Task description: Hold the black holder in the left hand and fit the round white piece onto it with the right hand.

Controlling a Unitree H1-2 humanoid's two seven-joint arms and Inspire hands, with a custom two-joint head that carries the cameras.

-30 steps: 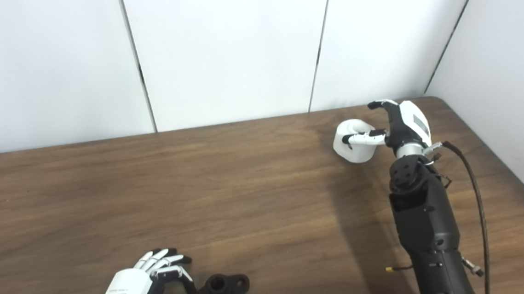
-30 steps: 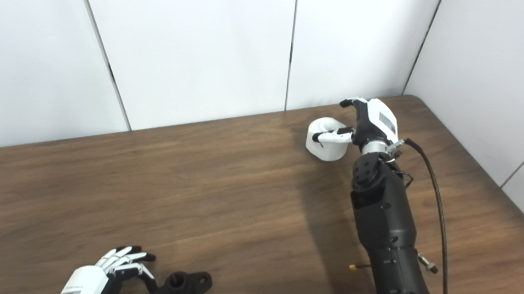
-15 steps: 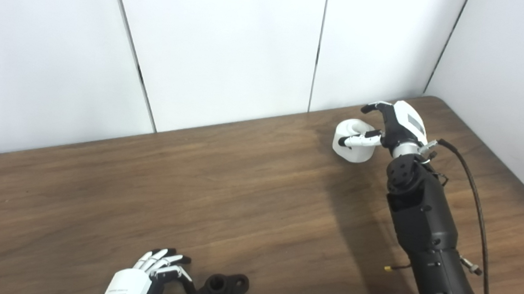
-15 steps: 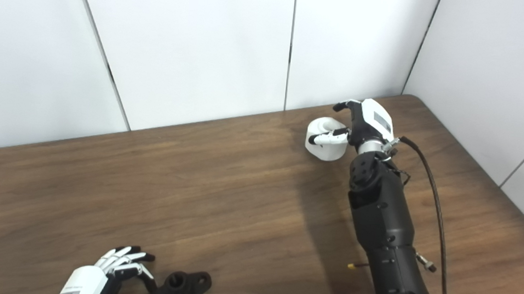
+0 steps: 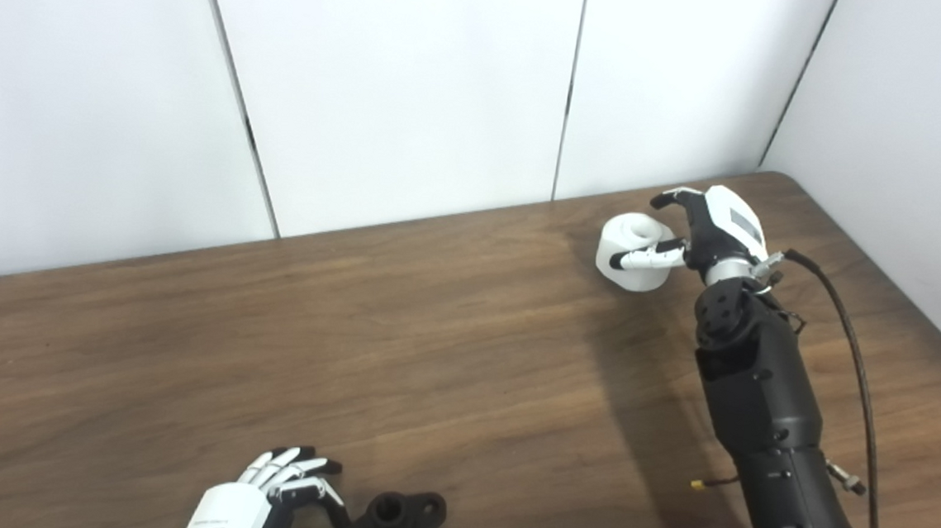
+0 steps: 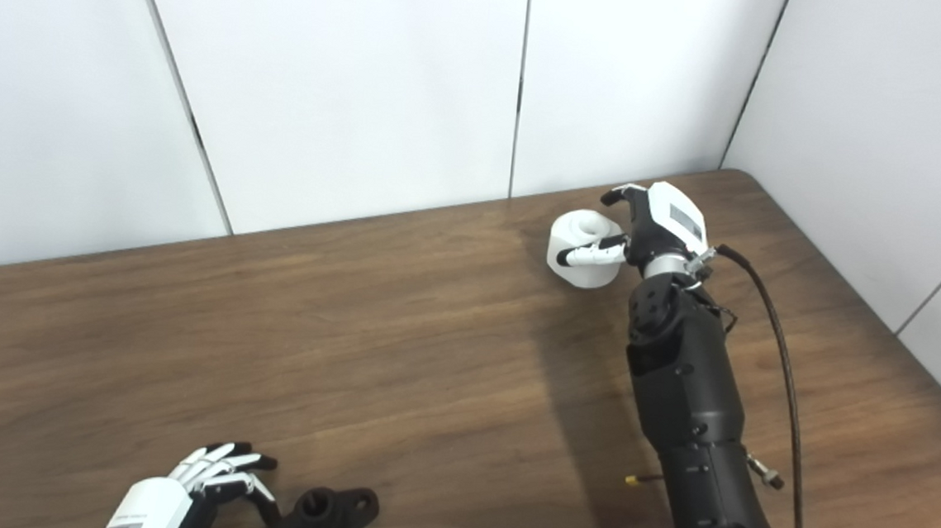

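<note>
You have one round white plastic piece (image 5: pixel 630 254) at the far right of the wood-grain table (image 5: pixel 431 352), your right hand (image 5: pixel 700 230) curled around it. One flat black holder (image 5: pixel 395 520) with a socket lies at the near edge, touching your left hand (image 5: pixel 272 490), fingers loosely apart. Between them, bare tabletop.

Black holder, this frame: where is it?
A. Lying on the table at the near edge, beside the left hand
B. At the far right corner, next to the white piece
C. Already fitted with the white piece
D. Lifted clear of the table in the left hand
A: the black holder lies flat on the table by the left hand, far from the round white piece at the right hand.
</note>
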